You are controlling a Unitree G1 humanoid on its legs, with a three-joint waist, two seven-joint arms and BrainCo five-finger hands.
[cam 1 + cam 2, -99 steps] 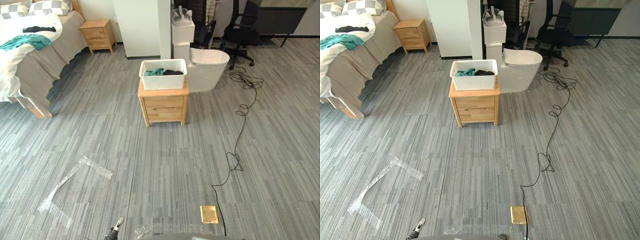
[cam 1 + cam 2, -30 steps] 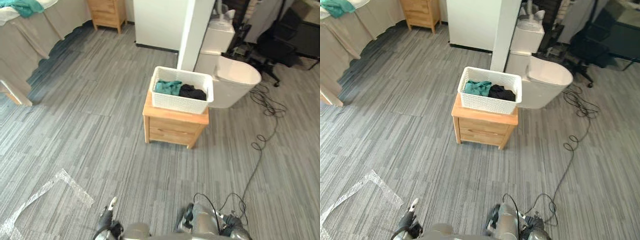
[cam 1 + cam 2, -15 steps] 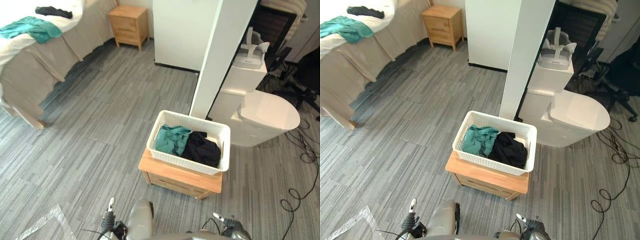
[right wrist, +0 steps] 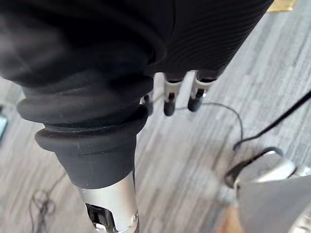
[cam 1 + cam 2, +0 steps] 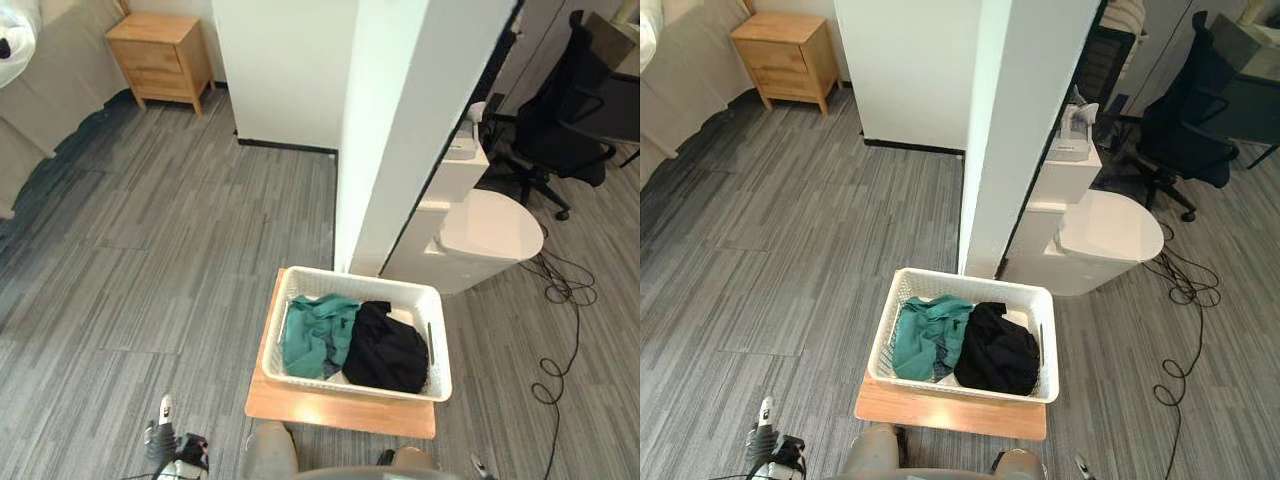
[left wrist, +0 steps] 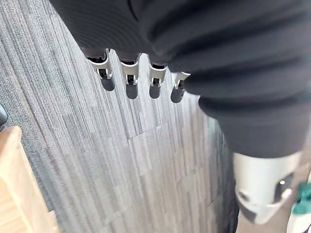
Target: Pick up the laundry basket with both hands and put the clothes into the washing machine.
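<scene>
A white laundry basket (image 5: 438,345) stands on a low wooden nightstand (image 5: 340,412) close in front of me. In it lie a teal garment (image 5: 312,335) and a black garment (image 5: 385,350). Just behind it, past a white pillar (image 5: 400,130), is a white machine with a rounded lid (image 5: 488,225). My left hand (image 6: 129,77) hangs over the carpet beside the nightstand's corner (image 6: 14,184), fingers straight and empty. My right hand (image 4: 170,97) also hangs over the floor, with straight fingers that hold nothing. Both hands are below and short of the basket.
A black office chair (image 5: 565,130) stands at the back right, with a cable (image 5: 560,330) looping on the floor before it. A second wooden nightstand (image 5: 160,55) and a bed's edge (image 5: 40,90) are at the back left. Grey carpet lies open to the left.
The whole picture has shifted: the camera has come closer, and the basket now lies right below, near the lower edge. Both hands still hang low at my sides.
</scene>
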